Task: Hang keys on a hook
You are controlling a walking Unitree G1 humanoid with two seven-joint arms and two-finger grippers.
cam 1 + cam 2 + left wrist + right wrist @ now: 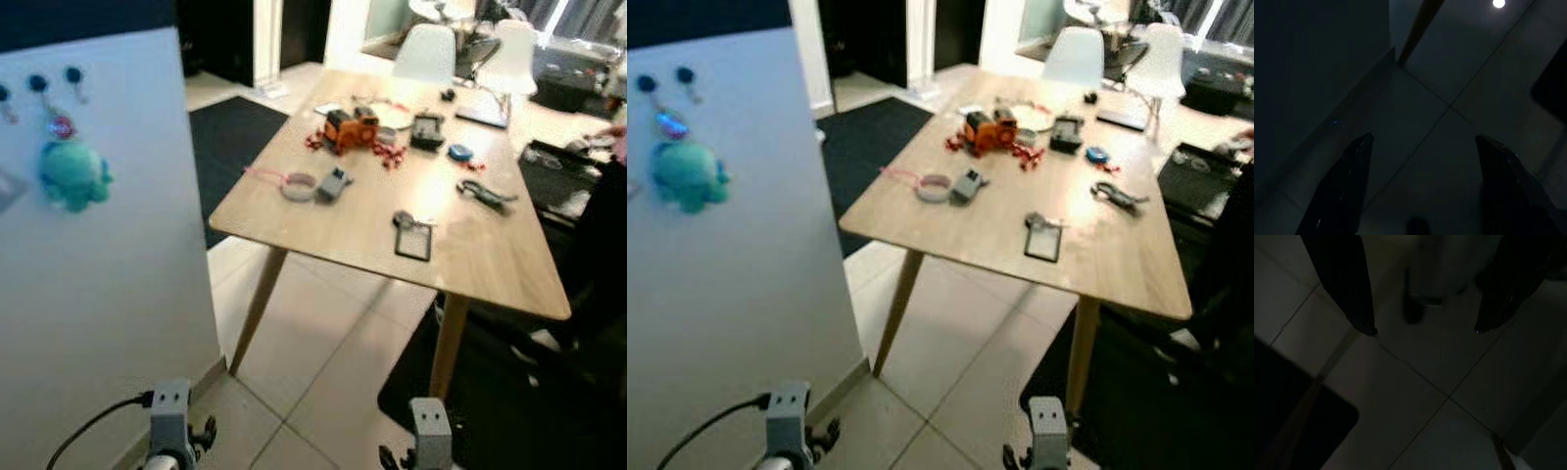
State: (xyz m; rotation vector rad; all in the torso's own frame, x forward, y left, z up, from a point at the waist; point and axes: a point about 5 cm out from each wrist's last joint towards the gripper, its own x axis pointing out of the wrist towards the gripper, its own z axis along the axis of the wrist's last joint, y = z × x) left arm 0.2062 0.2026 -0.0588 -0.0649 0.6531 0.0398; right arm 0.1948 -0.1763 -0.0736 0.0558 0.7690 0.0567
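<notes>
From the left eye view, a tall white board stands at the robot's left, with three small dark round hooks near its top. A turquoise plush keyring hangs from one of them, below a small red tag. To the right stands a light wooden table on slanted legs, above pale floor tiles and a black rug. On the table lie boxy orange-and-black objects, a pink-corded round thing beside a small grey fob, a dark flat rectangular tag near the front edge, and a dark bunch that may be keys, though blur makes it hard to be sure. Two white chairs stand at the far end. Both silver arms hang low at the bottom edge.

The right eye view shows the same scene slightly shifted.

In the left wrist view, very dark, the left end effector hangs over the floor tiles with its two black fingers spread wide, grasping nothing.

In the right wrist view, the right end effector is likewise released, fingers apart above the tiles, near the rug's corner
</notes>
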